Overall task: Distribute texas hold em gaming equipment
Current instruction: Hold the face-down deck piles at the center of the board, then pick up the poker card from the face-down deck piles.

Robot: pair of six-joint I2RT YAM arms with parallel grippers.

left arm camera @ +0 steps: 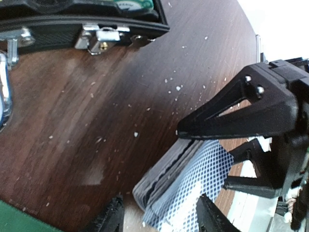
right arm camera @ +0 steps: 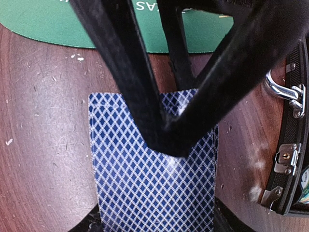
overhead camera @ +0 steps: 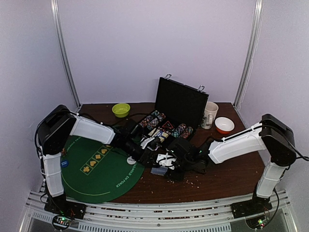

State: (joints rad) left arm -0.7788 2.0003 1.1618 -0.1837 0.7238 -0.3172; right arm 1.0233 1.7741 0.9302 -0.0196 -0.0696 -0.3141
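A deck of blue diamond-backed playing cards (right arm camera: 145,193) lies on the brown table (right arm camera: 43,145) just right of the green felt mat (overhead camera: 96,169). My right gripper (right arm camera: 157,224) is shut on the deck's long sides, one finger at each edge. In the left wrist view the deck (left arm camera: 186,181) shows as a stack seen from one corner. My left gripper (left arm camera: 161,220) is open over that corner, and one of its fingers (right arm camera: 169,135) rests on the top card. Poker chips (overhead camera: 159,121) stand in rows in the open black case (overhead camera: 181,104). A white round disc (overhead camera: 131,159) sits at the mat's edge.
A lime-green bowl (overhead camera: 120,109) stands at the back left. A white mug (overhead camera: 210,115) and a red-and-white bowl (overhead camera: 224,125) stand at the back right. The case's latches (right arm camera: 285,159) are close behind the deck. Crumbs dot the wood.
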